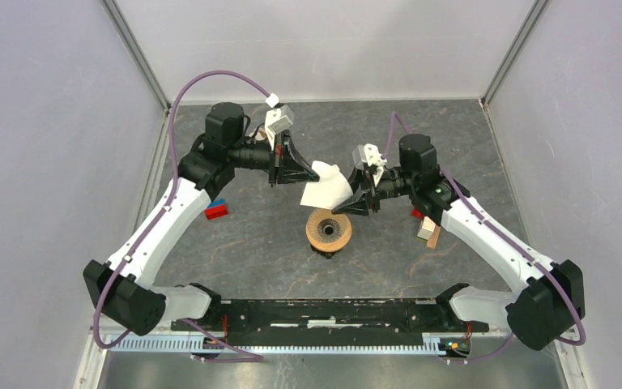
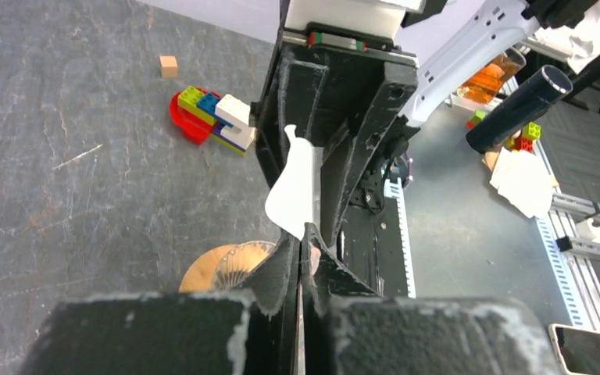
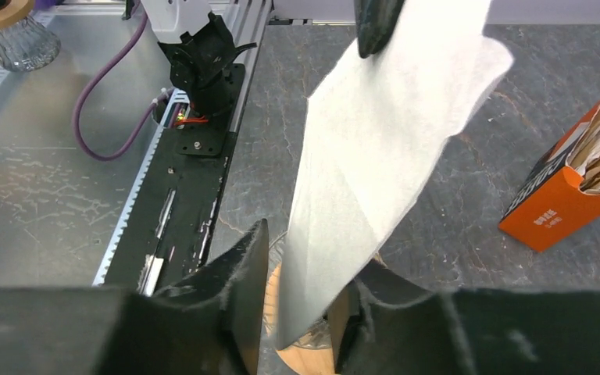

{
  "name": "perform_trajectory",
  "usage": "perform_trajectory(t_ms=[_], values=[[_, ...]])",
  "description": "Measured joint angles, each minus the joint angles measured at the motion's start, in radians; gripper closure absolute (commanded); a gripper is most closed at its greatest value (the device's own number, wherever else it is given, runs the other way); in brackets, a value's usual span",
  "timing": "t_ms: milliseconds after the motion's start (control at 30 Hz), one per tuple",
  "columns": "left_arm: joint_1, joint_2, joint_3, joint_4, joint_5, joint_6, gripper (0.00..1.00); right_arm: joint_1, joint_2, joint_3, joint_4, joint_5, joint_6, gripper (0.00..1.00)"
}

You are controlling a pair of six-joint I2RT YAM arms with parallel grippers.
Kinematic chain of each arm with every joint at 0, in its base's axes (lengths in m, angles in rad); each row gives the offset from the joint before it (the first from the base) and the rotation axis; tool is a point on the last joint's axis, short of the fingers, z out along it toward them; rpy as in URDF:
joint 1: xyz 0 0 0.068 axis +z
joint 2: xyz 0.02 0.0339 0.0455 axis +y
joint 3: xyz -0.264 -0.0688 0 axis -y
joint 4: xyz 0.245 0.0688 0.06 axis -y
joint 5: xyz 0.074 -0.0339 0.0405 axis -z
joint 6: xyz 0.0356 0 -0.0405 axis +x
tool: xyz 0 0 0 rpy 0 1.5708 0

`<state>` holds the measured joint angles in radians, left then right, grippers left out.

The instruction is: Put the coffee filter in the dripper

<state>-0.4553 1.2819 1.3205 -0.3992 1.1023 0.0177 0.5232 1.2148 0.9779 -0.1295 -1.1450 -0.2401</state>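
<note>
**A:** How much room is there around the grippers?

**B:** Plenty. Both hang over the middle of the table [image 1: 235, 243], well apart from the side walls [image 1: 40, 162] and the back. Their tips point at each other, with the filter between them. The nearest clutter is the blocks [image 1: 216, 210] beside the left forearm and a box [image 3: 551, 211] off to one side of the right gripper [image 3: 308, 258].

**A:** Who has the filter [image 3: 383, 156]?

**B:** The left gripper [image 2: 305, 234] is pressed together on its upper edge. The sheet slants down between the right gripper's spread fingers. I cannot tell whether they touch it.

**A:** And the dripper [image 1: 329, 231]?

**B:** It stands on the table just below the right gripper, under the filter's lower end.
</note>
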Motion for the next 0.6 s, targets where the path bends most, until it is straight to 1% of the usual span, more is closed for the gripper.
perform_trajectory(t_ms=[100,133,167,200,233,267,333,367,433,500,533,600], values=[[0.007,0.0,-0.039,0.116,0.005,-0.068,0.98,0.0,0.0,-0.009,0.029,0.009,0.025,0.94],[0.012,0.0,-0.054,0.153,0.005,-0.089,0.94,0.0,0.0,-0.01,0.037,0.026,0.035,1.0],[0.019,0.0,-0.069,0.188,0.004,-0.106,0.78,0.0,-0.002,-0.01,0.039,0.051,0.039,1.0],[0.025,0.0,-0.08,0.211,0.001,-0.121,0.59,0.0,-0.004,-0.008,0.035,0.084,0.038,1.0],[0.032,0.0,-0.095,0.24,-0.006,-0.136,0.45,0.0,-0.006,-0.002,0.023,0.13,0.035,1.0],[0.037,0.0,-0.106,0.259,-0.026,-0.153,0.29,0.0,-0.008,0.011,0.005,0.187,0.033,1.0],[0.044,0.0,-0.119,0.285,-0.086,-0.2,0.1,0.0,-0.008,0.048,-0.031,0.329,0.029,1.0],[0.045,0.0,-0.121,0.299,-0.122,-0.229,0.06,0.0,-0.008,0.071,-0.044,0.422,0.026,1.0],[0.045,0.002,-0.12,0.325,-0.186,-0.29,0.04,0.001,-0.008,0.102,-0.05,0.565,0.025,1.0],[0.044,0.008,-0.114,0.344,-0.249,-0.362,0.03,0.007,-0.008,0.122,-0.052,0.705,0.026,1.0],[0.043,0.016,-0.104,0.349,-0.281,-0.399,0.04,0.008,-0.008,0.124,-0.052,0.737,0.026,1.0],[0.041,0.039,-0.079,0.351,-0.338,-0.473,0.03,0.024,-0.003,0.129,-0.053,0.895,0.033,1.0]])
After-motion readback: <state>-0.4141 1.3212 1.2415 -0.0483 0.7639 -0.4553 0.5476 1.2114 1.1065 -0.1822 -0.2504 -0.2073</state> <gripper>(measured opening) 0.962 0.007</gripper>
